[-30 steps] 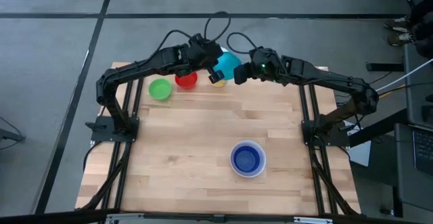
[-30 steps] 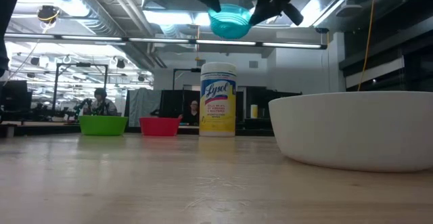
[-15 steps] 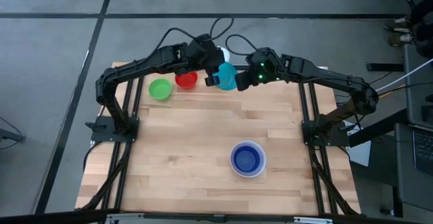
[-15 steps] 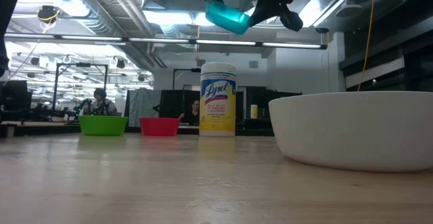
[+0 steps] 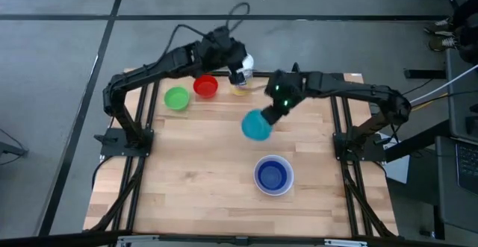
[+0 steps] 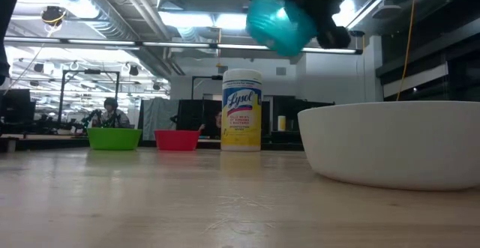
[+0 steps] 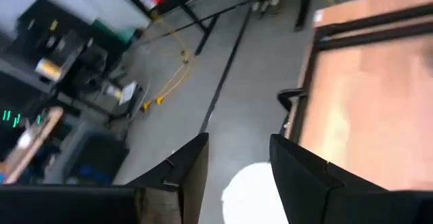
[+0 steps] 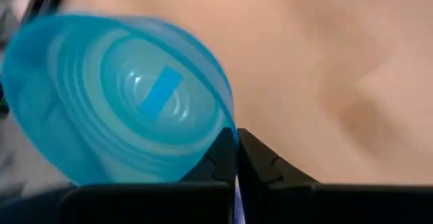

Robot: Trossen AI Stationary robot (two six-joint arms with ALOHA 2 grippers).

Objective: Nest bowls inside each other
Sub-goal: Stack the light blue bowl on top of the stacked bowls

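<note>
Wooden table [image 5: 202, 165], right jaws pinching cyan bowl [image 5: 256, 125] rim aloft, left jaws parted, empty.

Cyan bowl [image 8: 122, 99]: glossy translucent plastic, ridged inside. Counter [image 5: 202, 172]: pale matt wood planks, showing grain. White bowl [image 6: 390, 147]: smooth satin plastic. Green bowl [image 6: 114, 138]: shiny plastic.

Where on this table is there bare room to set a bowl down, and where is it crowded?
Free: the near-left wood, between the green bowl and the table's front edge, left of the white bowl holding the dark blue bowl. Crowded: the back edge, with the red bowl and tub.
</note>
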